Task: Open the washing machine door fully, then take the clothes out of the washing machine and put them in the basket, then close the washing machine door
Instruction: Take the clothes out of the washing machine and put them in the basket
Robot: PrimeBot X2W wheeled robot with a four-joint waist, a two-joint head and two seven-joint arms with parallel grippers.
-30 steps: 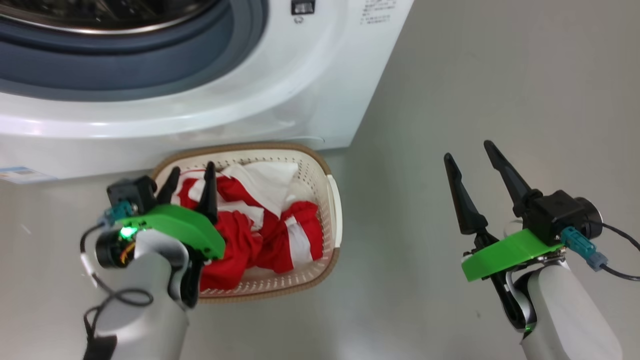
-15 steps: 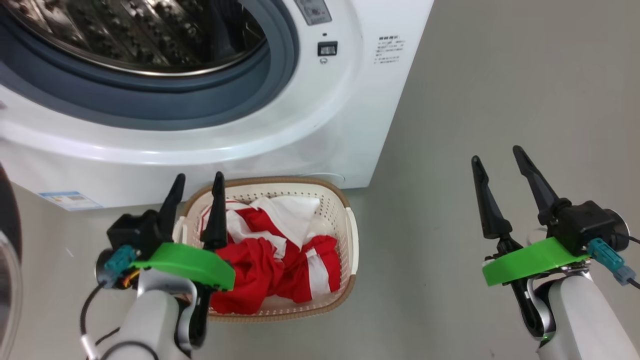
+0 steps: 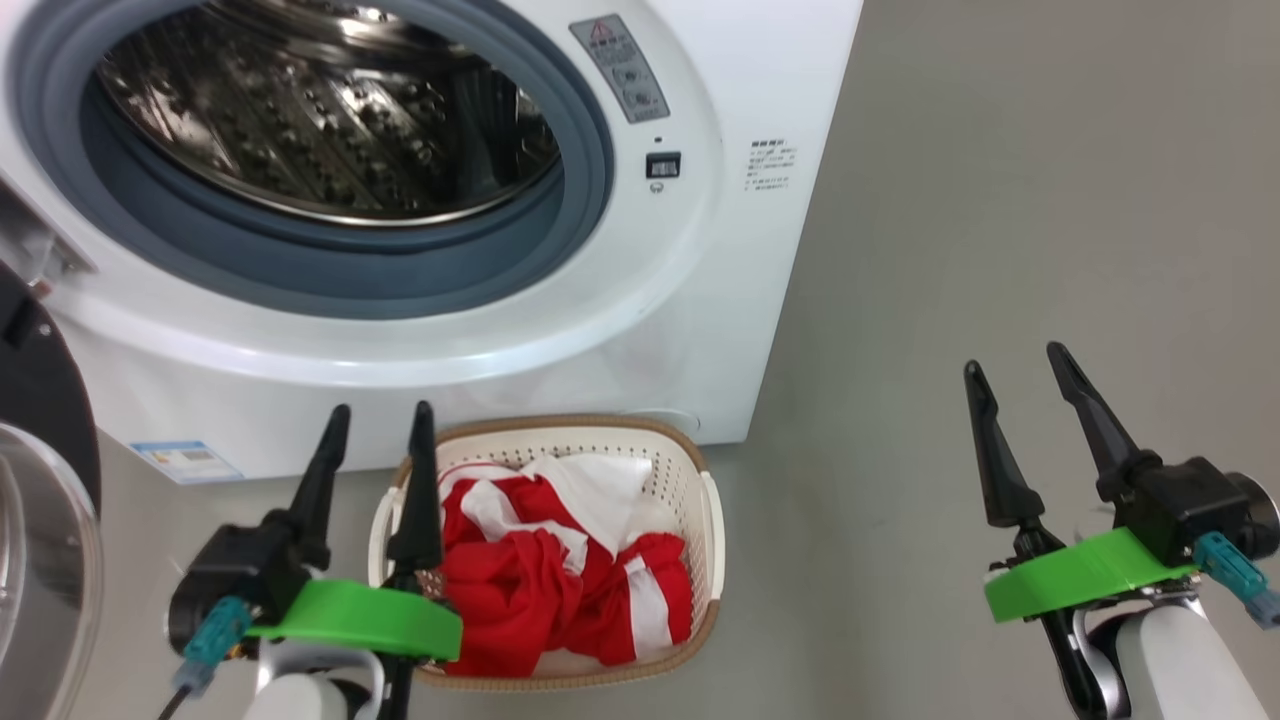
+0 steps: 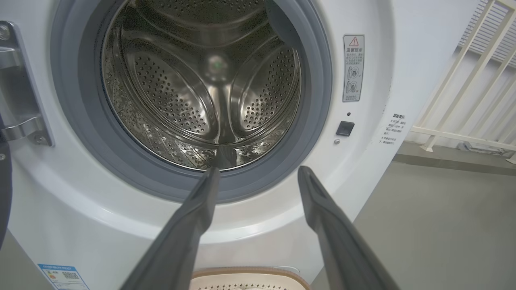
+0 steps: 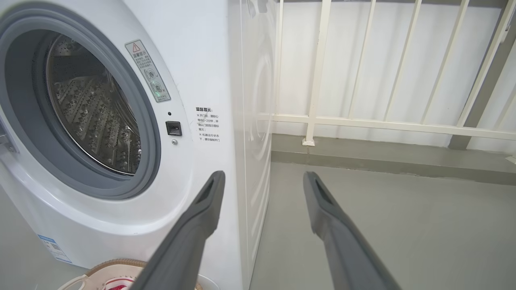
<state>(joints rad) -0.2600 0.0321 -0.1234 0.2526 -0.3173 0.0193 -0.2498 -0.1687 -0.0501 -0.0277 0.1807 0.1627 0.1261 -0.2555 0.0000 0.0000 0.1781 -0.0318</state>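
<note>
The clothes (image 3: 540,590), red with white stripes, lie heaped in the basket (image 3: 680,470), which stands on the grey floor (image 3: 1000,200) just in front of the washing machine (image 3: 700,300). The washing machine door (image 3: 45,420) is swung open on the robot's left, and the steel drum (image 4: 201,80) shows through the round mouth. The left gripper (image 3: 383,407) hovers over the basket's left rim with its jaws spread around nothing, and the right gripper (image 3: 1012,356) is well apart to the right above the floor, its jaws likewise spread.

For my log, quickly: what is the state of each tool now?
Left dark two-fingered tool: open, holding nothing.
Right dark two-fingered tool: open, holding nothing.
</note>
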